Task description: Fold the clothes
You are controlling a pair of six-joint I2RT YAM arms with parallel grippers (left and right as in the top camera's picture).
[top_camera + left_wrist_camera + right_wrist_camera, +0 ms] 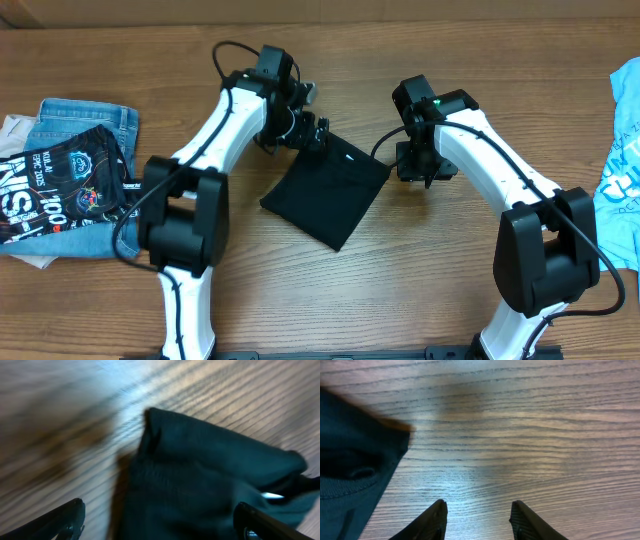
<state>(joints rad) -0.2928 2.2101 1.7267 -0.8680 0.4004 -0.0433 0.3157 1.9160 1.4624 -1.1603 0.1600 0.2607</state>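
The overhead view looks down at a slant from high up, taking in much of the counter (420, 270). Both wrist views sit close over the wood, tilted forward; each catches the cloth (328, 190) lying mid-frame overhead.

Soft, even light — left wrist view blurred (upper left worst); pale glare on the table (465, 477).
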